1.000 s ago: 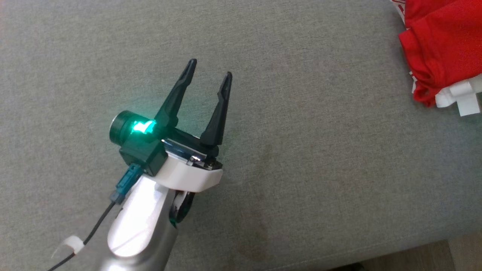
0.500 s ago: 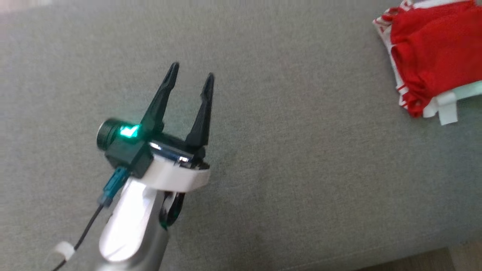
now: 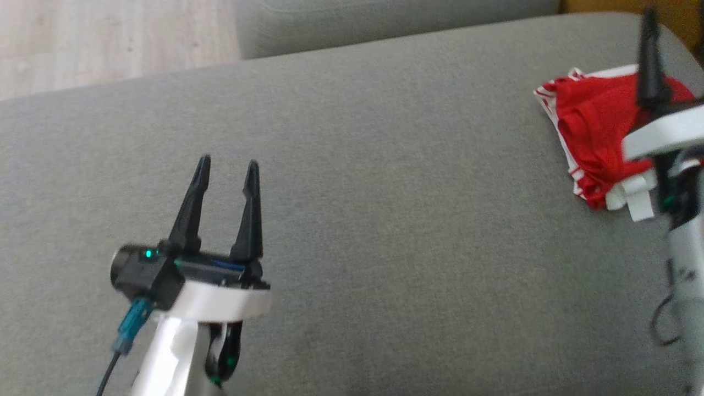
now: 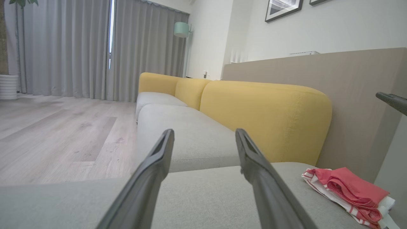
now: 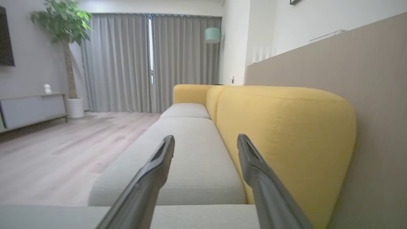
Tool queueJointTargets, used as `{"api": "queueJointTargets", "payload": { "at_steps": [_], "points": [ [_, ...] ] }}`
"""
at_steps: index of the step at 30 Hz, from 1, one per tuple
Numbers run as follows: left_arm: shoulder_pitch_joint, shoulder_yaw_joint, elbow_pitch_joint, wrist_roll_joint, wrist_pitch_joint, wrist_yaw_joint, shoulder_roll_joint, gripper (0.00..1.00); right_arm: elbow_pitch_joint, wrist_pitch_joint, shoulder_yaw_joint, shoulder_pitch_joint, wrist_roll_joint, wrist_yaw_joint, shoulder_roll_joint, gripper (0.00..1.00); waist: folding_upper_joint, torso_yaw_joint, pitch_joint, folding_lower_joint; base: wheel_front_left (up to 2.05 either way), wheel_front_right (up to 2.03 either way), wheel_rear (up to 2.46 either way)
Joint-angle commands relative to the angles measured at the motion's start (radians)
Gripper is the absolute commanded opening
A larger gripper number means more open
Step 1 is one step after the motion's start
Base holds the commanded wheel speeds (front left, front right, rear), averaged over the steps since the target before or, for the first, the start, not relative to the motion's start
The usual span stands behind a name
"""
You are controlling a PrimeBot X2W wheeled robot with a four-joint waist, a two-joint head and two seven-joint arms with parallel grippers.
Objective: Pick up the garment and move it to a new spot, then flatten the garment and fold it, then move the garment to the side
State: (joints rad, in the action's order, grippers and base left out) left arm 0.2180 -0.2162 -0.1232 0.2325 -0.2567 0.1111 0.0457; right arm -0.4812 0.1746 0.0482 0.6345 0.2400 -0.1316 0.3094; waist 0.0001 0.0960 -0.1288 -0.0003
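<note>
**Two open claws above a grey sofa seat, folded garment at the robot's right**

*Head view.* The left claw (image 3: 229, 161) stands at the lower left over the grey sofa seat (image 3: 385, 165), its two dark fingers spread wide with nothing between them. The red garment (image 3: 591, 126), trimmed in white and folded into a compact bundle, lies on the seat near the right edge. The right claw (image 3: 651, 71) overlaps the garment's right part here. One of its fingers is visible, pointing up, and it does not touch the cloth. A strip of wooden floor (image 3: 110, 44) shows at the upper left.

*Left wrist view.* The left claw (image 4: 204, 132) is wide and empty. Beyond its fingers run the grey seat (image 4: 190, 140) and the yellow back cushions (image 4: 264, 121). The garment (image 4: 349, 187) rests on the seat at the lower right, well apart from these fingers. A dark finger (image 4: 392, 101) of the other arm enters at the right edge, above the garment.

*Right wrist view.* The right claw (image 5: 206, 137) is likewise wide, holding nothing. Its fingers point along the seat (image 5: 190, 152) beside the yellow cushions (image 5: 279, 136). Grey curtains (image 5: 127, 63) and a potted plant (image 5: 63, 28) stand at the far wall.
</note>
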Motion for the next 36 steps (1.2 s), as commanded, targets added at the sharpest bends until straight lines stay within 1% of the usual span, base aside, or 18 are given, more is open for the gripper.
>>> {"api": "queueJointTargets", "payload": {
  "at_steps": [1,5,8,10,12,16,20,27,36],
  "points": [
    [0.003,0.042,0.029,0.013,-0.005,-0.006,0.004,1.00,0.057,-0.011,0.004,-0.015,0.015,0.001,-0.023,1.00,-0.0001,-0.029,0.029,0.0003,0.00,0.00,0.00],
    [-0.048,0.072,0.029,0.027,-0.005,-0.006,0.004,1.00,0.159,-0.022,-0.021,-0.124,0.037,0.001,-0.126,1.00,-0.0001,-0.053,0.060,0.0003,0.00,0.00,0.00],
    [-0.086,0.084,0.031,0.033,-0.005,-0.006,0.004,1.00,0.206,-0.018,-0.032,-0.214,0.034,0.001,-0.198,1.00,-0.0001,-0.071,0.081,0.0003,0.00,0.00,0.00],
    [-0.109,0.091,0.033,0.045,-0.005,-0.008,0.004,1.00,0.225,-0.008,-0.026,-0.276,0.042,0.001,-0.230,1.00,-0.0001,-0.081,0.092,0.0003,0.00,0.00,0.00],
    [-0.131,0.092,0.024,0.046,-0.005,-0.007,0.004,1.00,0.231,0.006,-0.012,-0.338,0.051,0.001,-0.247,1.00,-0.0001,-0.089,0.106,0.0003,0.00,0.00,0.00],
    [-0.170,0.110,0.022,0.068,-0.005,-0.007,0.004,1.00,0.222,0.044,0.004,-0.438,0.084,0.001,-0.258,1.00,-0.0001,-0.099,0.127,0.0003,0.00,0.00,0.00],
    [-0.199,0.114,0.015,0.086,-0.005,-0.004,0.004,1.00,0.203,0.075,0.043,-0.495,0.109,0.001,-0.259,1.00,-0.0001,-0.103,0.135,0.0003,0.00,0.00,0.00],
    [-0.220,0.111,0.028,0.096,-0.005,-0.003,0.004,1.00,0.186,0.086,0.061,-0.513,0.101,0.001,-0.259,1.00,-0.0001,-0.105,0.137,0.0003,0.00,0.00,0.00],
    [-0.220,0.113,0.057,0.113,-0.005,0.002,0.004,1.00,0.213,0.087,0.069,-0.512,0.101,0.001,-0.259,1.00,-0.0001,-0.101,0.134,0.0003,0.00,0.00,0.00]
  ]
}}
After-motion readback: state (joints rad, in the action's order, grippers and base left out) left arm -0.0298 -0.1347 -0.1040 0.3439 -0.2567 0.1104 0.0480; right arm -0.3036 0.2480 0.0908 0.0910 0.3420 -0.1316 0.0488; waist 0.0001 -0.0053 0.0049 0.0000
